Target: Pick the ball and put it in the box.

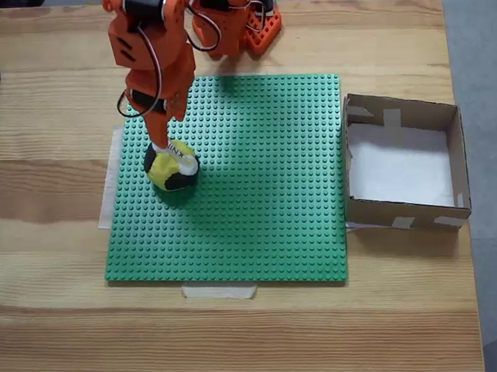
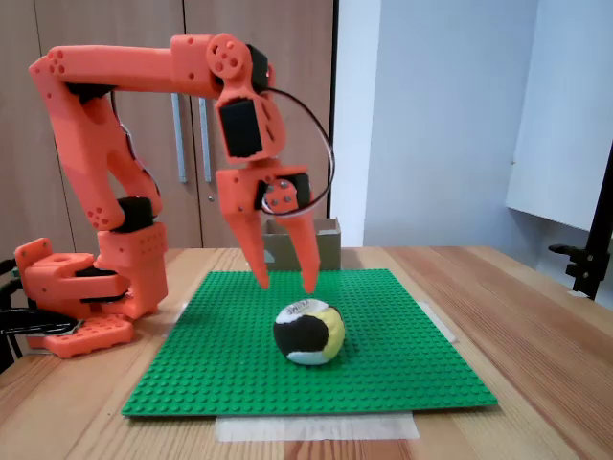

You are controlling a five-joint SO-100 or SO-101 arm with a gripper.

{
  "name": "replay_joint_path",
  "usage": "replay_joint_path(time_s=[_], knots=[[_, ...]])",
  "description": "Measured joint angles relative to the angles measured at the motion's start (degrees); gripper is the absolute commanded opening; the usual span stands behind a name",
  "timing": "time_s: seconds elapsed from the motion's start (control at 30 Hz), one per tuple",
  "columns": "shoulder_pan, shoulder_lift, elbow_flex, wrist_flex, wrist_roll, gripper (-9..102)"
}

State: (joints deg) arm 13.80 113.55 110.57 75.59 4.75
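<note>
In a fixed view from above, the orange arm (image 1: 158,54) reaches down from the top edge over the left part of the green studded baseplate (image 1: 257,194), which lies flat on the wooden worktop (image 1: 57,323). Its pincer (image 1: 164,144) points downward, and the ball (image 1: 173,166), patched yellow, black and white with a printed label, lies directly beneath its tip on the baseplate. From this angle the arm hides the fingers, so the gap between them cannot be read here. Strips of pale tape (image 1: 219,291) show at the plate's front and left edges. Well off to the right of the pincer, past the baseplate's right edge, sits the box (image 1: 456,158), its brown walls low, its bottom white, pale tape at the corners; nothing lies inside it.

In a fixed view from the side, the arm's base (image 2: 81,297) stands at the left on the worktop (image 2: 536,316), and the arm arches over to the pincer (image 2: 285,283). Its two orange fingers (image 2: 254,244) are spread apart, tips pointing down, hovering just above the ball (image 2: 308,333) without touching it; they pinch nothing. The ball rests on the baseplate (image 2: 402,364) just below and slightly right of the fingertips. Behind the pincer a bit of the box (image 2: 328,244) peeks out.
</note>
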Motion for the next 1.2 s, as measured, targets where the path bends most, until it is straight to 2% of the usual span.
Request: replay_joint_path(time_s=[0.07, 0.3, 0.67, 1.2], knots=[[1.32, -0.70, 0.00, 0.00, -0.18, 37], [1.93, -1.76, 1.67, -4.83, -3.25, 40], [1.93, -3.96, 6.33, -14.77, -4.92, 36], [-2.46, -6.50, 10.20, -20.83, -4.22, 31]])
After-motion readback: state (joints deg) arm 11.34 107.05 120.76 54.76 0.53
